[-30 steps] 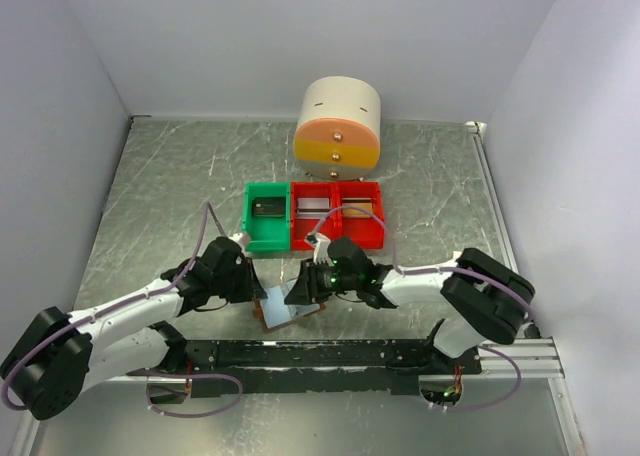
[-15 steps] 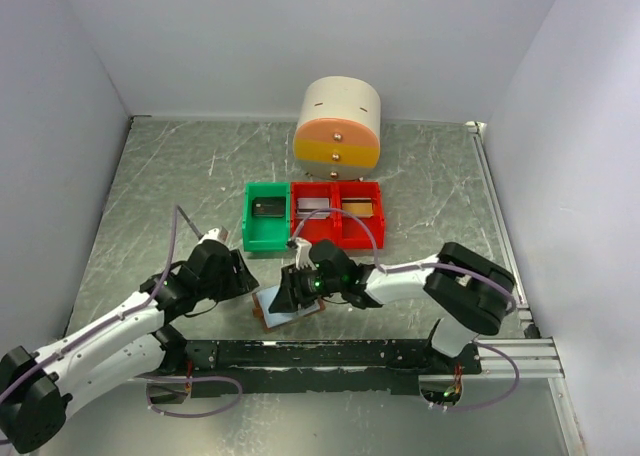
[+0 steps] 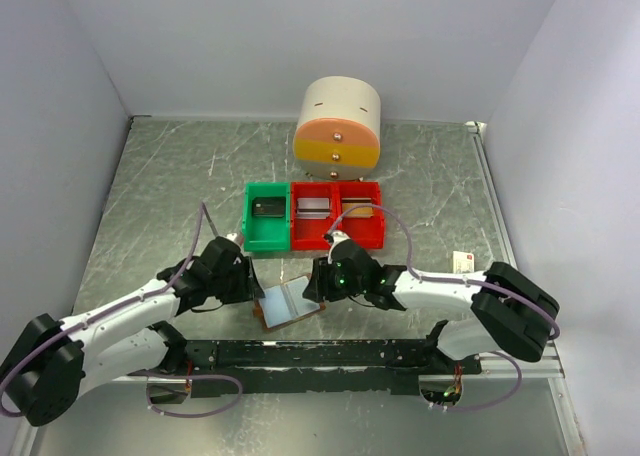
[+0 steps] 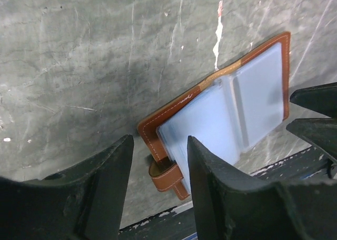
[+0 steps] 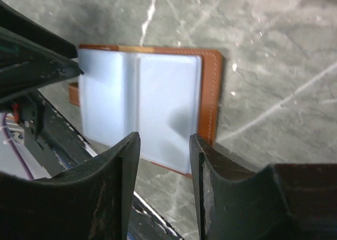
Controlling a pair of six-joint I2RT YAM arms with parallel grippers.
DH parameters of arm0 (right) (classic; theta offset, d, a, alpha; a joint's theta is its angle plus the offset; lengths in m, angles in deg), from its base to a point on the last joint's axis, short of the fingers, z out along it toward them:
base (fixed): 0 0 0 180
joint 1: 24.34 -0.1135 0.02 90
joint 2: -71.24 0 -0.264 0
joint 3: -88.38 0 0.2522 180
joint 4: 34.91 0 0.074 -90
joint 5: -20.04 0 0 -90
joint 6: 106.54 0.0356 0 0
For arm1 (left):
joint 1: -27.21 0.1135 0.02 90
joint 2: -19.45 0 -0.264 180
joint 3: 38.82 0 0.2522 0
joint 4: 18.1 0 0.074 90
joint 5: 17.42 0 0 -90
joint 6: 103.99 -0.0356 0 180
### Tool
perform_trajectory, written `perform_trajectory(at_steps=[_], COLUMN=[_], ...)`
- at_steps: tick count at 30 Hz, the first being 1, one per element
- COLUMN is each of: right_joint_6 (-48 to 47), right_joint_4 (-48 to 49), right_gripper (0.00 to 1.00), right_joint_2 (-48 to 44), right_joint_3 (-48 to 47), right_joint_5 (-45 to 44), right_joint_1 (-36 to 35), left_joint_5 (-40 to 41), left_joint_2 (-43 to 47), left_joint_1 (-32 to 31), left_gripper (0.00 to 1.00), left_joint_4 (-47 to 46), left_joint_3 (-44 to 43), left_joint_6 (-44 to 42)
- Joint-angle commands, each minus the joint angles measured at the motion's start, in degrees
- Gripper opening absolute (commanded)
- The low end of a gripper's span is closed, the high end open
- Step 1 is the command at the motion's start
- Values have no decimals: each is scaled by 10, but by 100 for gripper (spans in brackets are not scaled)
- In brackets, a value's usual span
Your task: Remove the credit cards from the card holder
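Half a second on, the right gripper has drawn back off the card holder, which now lies mostly uncovered and open flat on the grey table just in front of the arm bases. Its right arm has swung outward, its elbow now nearer the table's right edge, exposing a small cream box with a red mark that the arm hid before. The left gripper has barely shifted and sits at the holder's left edge.

Both pairs of jaws stand spread with nothing between them. In the left wrist view, the left gripper frames the card holder at its brown corner and clasp tab. In the right wrist view, the right gripper looks down on the card holder, whose two pale blue-grey panels face up inside a stitched brown border. Whether credit cards sit behind those panels cannot be told.

Beyond the holder stands a row of bins. The green bin holds a small dark object. The red bin has two compartments: the left holds a pale flat piece, the right a darker one (too small to identify). Behind them stands a round cream drawer unit with an orange front and three knobs.
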Motion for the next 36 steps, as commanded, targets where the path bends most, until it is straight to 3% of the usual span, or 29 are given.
perform_trajectory(at_steps=[1, 14, 21, 29, 34, 36], right_joint_6=[10, 25, 42, 33, 35, 33], right_joint_4=[-24, 53, 119, 129, 135, 131], right_gripper=[43, 29, 22, 2, 1, 6], right_joint_2=[-6, 40, 35, 39, 40, 41], right_joint_3=[10, 21, 20, 4, -3, -7], right_joint_5=[-20, 28, 73, 98, 102, 103], right_joint_1=[0, 0, -2, -10, -16, -18], left_joint_5=[-28, -49, -47, -39, -37, -35], left_joint_2=[-16, -39, -38, -30, -30, -30], left_joint_1=[-6, -8, -12, -12, -12, -12], left_gripper=[54, 37, 35, 34, 33, 33], left_joint_4=[-25, -55, -61, -56, -56, -55], left_joint_3=[-14, -4, 4, 7, 6, 5], left_joint_6=[-21, -26, -21, -19, -19, -19])
